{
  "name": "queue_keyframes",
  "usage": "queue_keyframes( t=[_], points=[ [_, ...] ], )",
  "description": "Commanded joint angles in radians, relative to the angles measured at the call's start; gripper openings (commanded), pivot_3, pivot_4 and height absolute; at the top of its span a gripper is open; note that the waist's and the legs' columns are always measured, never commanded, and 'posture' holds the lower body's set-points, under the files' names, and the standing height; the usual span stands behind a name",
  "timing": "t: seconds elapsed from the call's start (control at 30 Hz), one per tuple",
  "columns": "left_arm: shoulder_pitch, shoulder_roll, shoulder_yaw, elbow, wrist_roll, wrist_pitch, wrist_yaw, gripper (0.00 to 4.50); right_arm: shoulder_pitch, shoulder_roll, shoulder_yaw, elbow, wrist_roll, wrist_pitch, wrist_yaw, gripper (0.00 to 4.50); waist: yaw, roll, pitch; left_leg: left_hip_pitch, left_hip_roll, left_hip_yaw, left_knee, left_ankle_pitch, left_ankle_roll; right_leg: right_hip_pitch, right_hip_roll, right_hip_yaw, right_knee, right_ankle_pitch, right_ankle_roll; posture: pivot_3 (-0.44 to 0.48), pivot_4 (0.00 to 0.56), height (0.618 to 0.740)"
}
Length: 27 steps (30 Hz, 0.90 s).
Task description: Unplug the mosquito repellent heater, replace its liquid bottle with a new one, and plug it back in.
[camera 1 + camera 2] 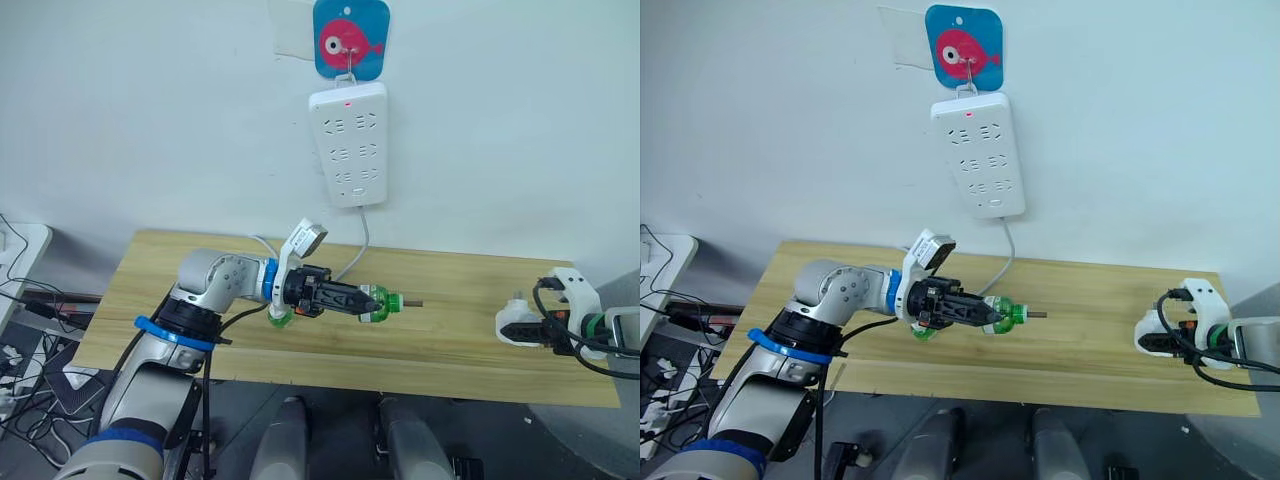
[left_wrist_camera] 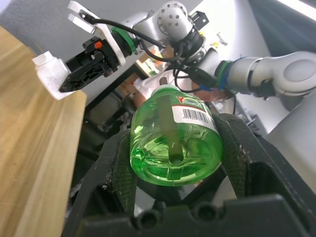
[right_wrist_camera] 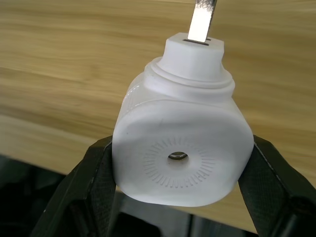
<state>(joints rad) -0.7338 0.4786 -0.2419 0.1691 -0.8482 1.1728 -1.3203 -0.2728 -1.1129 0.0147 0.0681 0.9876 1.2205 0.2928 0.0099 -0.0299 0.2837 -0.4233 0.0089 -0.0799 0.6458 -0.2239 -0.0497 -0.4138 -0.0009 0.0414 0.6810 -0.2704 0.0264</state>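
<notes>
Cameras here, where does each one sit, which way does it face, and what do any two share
Left and right eye views: on the head, facing forward and down at the wooden table and wall power strip; both arms show.
Left wrist view: along the left gripper, whose fingers clamp a green bottle; the right gripper shows beyond.
Right wrist view: along the right gripper, clamping the white heater over the table.
Shared: the left wrist and eye views both show bottle and heater.
</notes>
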Motion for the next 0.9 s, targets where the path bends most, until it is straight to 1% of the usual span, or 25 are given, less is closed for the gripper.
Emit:
queue_keyframes(
  t=[0.03, 0.23, 0.37, 0.5, 0.57, 0.6, 0.63, 0.8, 0.87, 0.9],
  points=[
    [0.016, -0.001, 0.026, -0.039, 0.005, -0.018, 0.005, 2.25, -0.072, 0.035, 0.073, 0.128, -0.177, -0.052, 0.063, 3.05, -0.001, 0.0, 0.0, 0.0, 0.0, 0.0, 0.0, 0.0, 0.0, 0.0, 0.0, 0.0, 0.0, 0.0, 0.0, 0.167, 0.274, 0.74],
    [0.045, 0.02, 0.032, -0.069, 0.013, -0.022, 0.002, 2.25, -0.163, 0.077, 0.162, 0.316, -0.387, -0.134, 0.219, 3.05, 0.008, 0.001, 0.001, 0.0, 0.0, 0.0, 0.0, 0.0, 0.0, 0.0, 0.0, 0.0, 0.0, 0.001, -0.002, 0.194, 0.284, 0.74],
    [0.058, 0.035, 0.038, -0.09, 0.011, -0.015, 0.002, 2.25, -0.208, 0.107, 0.179, 0.411, -0.481, -0.166, 0.304, 3.05, 0.012, 0.001, 0.001, 0.0, 0.0, 0.0, 0.0, 0.0, 0.0, 0.0, 0.0, 0.0, 0.0, 0.001, -0.003, 0.216, 0.288, 0.74],
    [0.064, 0.04, 0.042, -0.095, 0.009, -0.007, 0.011, 2.25, -0.234, 0.131, 0.174, 0.45, -0.544, -0.176, 0.355, 3.05, 0.014, 0.001, 0.001, 0.0, 0.0, 0.0, 0.0, 0.0, 0.0, 0.0, 0.0, 0.0, 0.0, 0.001, -0.003, 0.216, 0.288, 0.74],
    [0.064, 0.037, 0.044, -0.094, 0.008, -0.005, 0.016, 2.25, -0.24, 0.139, 0.165, 0.463, -0.569, -0.179, 0.37, 3.77, 0.015, 0.002, 0.001, 0.0, 0.0, 0.0, 0.0, 0.0, 0.0, 0.0, 0.0, 0.0, 0.0, 0.001, -0.003, 0.221, 0.288, 0.74],
    [0.064, 0.037, 0.045, -0.094, 0.008, -0.006, 0.017, 2.25, -0.24, 0.141, 0.16, 0.466, -0.58, -0.179, 0.379, 4.03, 0.015, 0.002, 0.001, 0.0, 0.0, 0.0, 0.0, 0.0, 0.0, 0.0, 0.0, 0.0, 0.0, 0.001, -0.003, 0.221, 0.288, 0.74],
    [0.064, 0.037, 0.045, -0.093, 0.007, -0.006, 0.017, 2.25, -0.239, 0.14, 0.156, 0.466, -0.588, -0.177, 0.389, 4.43, 0.016, 0.002, 0.001, 0.0, 0.0, 0.0, 0.0, 0.0, 0.0, 0.0, 0.0, 0.0, 0.0, 0.001, -0.003, 0.221, 0.288, 0.74],
    [0.055, 0.028, 0.039, -0.078, 0.012, -0.014, 0.016, 2.25, -0.204, 0.108, 0.118, 0.418, -0.618, -0.169, 0.419, 4.43, 0.016, 0.002, 0.001, 0.0, 0.0, 0.0, 0.0, 0.0, 0.0, 0.0, 0.0, 0.0, 0.0, 0.002, -0.003, 0.216, 0.286, 0.74],
    [0.053, 0.021, 0.042, -0.073, 0.012, -0.016, 0.019, 2.25, -0.158, 0.065, 0.086, 0.341, -0.612, -0.156, 0.44, 4.43, 0.016, 0.003, 0.002, 0.0, 0.0, -0.001, 0.0, 0.0, 0.0, 0.0, 0.0, -0.001, 0.0, 0.002, -0.003, 0.204, 0.281, 0.74],
    [0.053, 0.019, 0.046, -0.071, 0.011, -0.017, 0.02, 2.25, -0.104, 0.025, 0.036, 0.257, -0.585, -0.111, 0.451, 4.43, 0.016, 0.004, 0.003, 0.0, -0.001, -0.001, 0.0, 0.0, 0.0, 0.0, 0.0, 0.0, 0.0, 0.002, -0.003, 0.201, 0.282, 0.74]
  ],
)
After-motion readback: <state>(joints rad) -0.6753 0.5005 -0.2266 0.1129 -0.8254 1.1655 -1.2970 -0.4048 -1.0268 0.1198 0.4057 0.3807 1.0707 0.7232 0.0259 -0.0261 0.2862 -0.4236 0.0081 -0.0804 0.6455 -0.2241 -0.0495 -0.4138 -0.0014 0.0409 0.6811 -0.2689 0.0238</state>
